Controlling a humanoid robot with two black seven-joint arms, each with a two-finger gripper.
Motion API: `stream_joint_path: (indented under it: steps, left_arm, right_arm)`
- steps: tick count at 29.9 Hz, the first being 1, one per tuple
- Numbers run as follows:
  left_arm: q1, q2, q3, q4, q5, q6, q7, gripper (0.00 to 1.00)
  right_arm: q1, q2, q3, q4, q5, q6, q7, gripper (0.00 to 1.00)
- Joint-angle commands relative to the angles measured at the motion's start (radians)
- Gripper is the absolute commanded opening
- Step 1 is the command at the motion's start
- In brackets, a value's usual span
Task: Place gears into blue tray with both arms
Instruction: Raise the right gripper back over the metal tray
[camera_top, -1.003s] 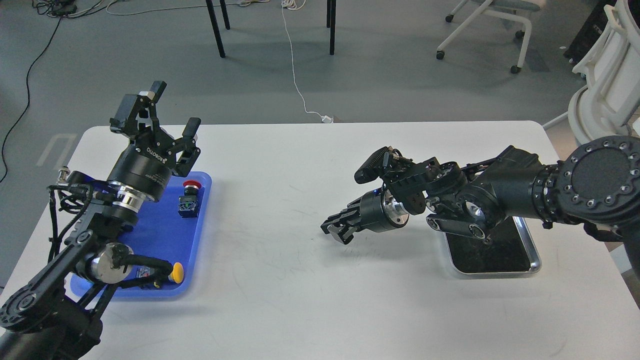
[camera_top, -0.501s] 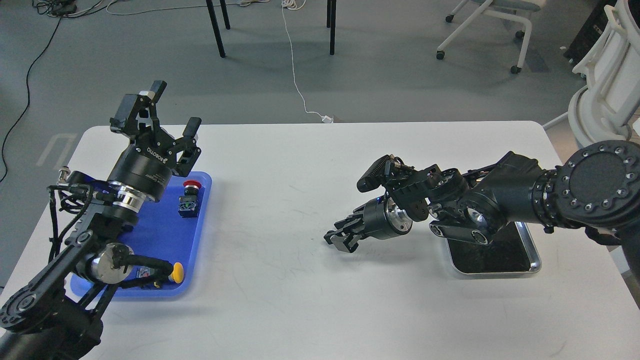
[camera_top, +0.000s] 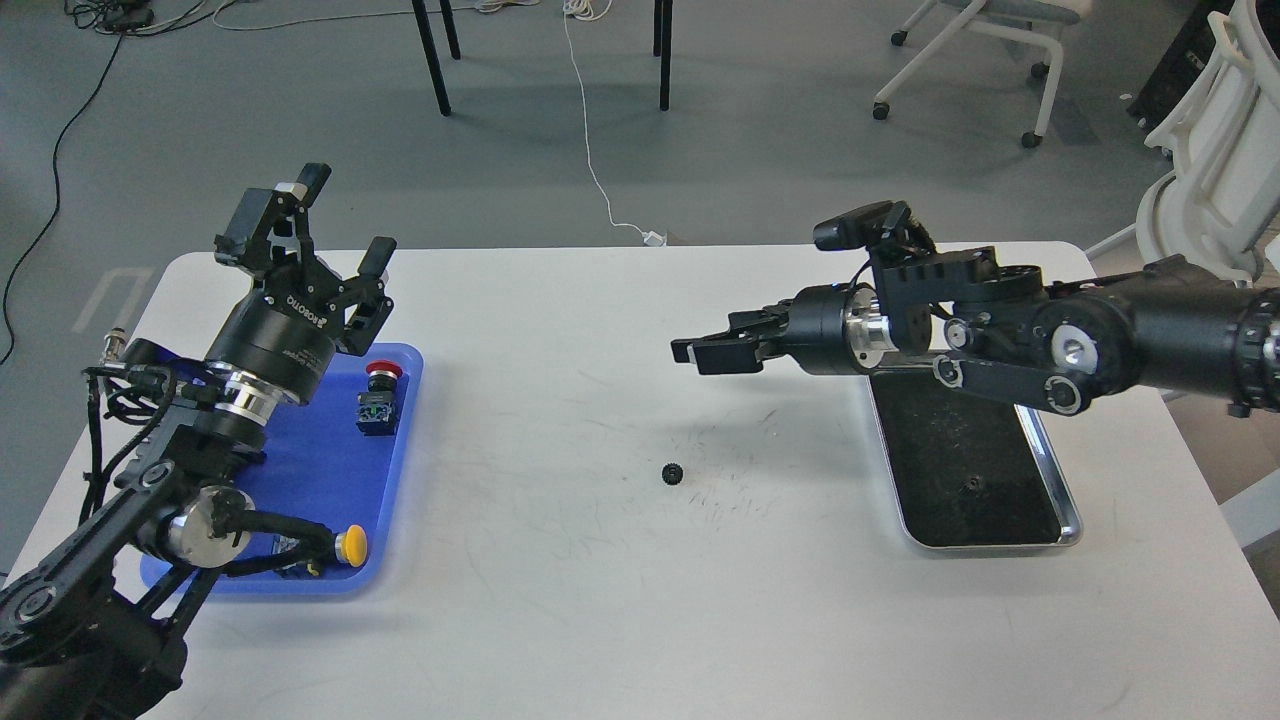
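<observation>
One gear (camera_top: 672, 472), a tiny black toothed wheel, lies alone on the white table near its middle. A second small gear (camera_top: 972, 484) rests on the black liner of the steel tray (camera_top: 1068, 520). At the far left lies the blue tray (camera_top: 330, 460). My right gripper (camera_top: 697, 353) hovers well above the table, up and slightly right of the loose gear, pointing left, fingers slightly open and empty. Over the blue tray's back edge my left gripper (camera_top: 348, 218) is raised, open, holding nothing.
Inside the blue tray are a red-capped push-button switch (camera_top: 381, 372) and a yellow-capped one (camera_top: 350, 545), partly behind my left arm. Beyond the table's far edge are the floor, chair legs and a white cable.
My right gripper has lifted from the table surface and swung back to the right, leaving the gear lying where it had been. The steel tray is now uncovered. The left arm barely moved.
</observation>
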Motion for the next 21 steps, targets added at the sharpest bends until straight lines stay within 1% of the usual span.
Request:
stream_joint_path:
  steps: [1,3,5,8,11,13,16,19,21]
  left_arm:
    - [0.000,0.014,0.012,-0.001,0.002,0.000,-0.003,0.98]
    - [-0.009,0.012,0.024,-0.002,0.011,0.000,-0.005,0.98]
    - [-0.017,0.012,0.041,-0.010,0.049,0.000,-0.008,0.98]
    - [-0.038,0.008,0.070,-0.031,0.164,-0.009,-0.023,0.98]
    - [-0.087,0.006,0.137,-0.040,0.297,-0.047,-0.048,0.98]
    - [-0.145,0.006,0.208,-0.045,0.409,-0.060,-0.068,0.98]
    - [-0.265,0.005,0.350,-0.041,0.611,-0.061,-0.098,0.98]
    - [-0.419,0.006,0.517,-0.028,0.788,-0.063,-0.127,0.98]
    - [-0.536,0.005,0.642,-0.007,0.903,-0.063,-0.134,0.98]
  right_arm:
    - [-0.132,-0.152,0.195,0.079,0.170,0.001,0.000,0.97]
    - [-0.254,-0.216,0.358,0.113,0.264,-0.001,0.000,0.97]
    - [-0.389,-0.242,0.524,0.128,0.362,-0.001,0.000,0.97]
    - [-0.604,-0.242,0.799,0.134,0.511,0.002,0.000,0.97]
    - [-0.762,-0.230,0.994,0.136,0.643,0.022,0.000,0.97]
    - [-0.840,-0.227,1.083,0.137,0.741,0.077,0.000,0.97]
    - [-0.943,-0.229,1.161,0.136,0.861,0.195,0.000,0.97]
    - [-1.031,-0.242,1.203,0.134,0.878,0.307,0.000,0.97]
    - [-1.083,-0.248,1.215,0.136,0.878,0.372,0.000,0.97]
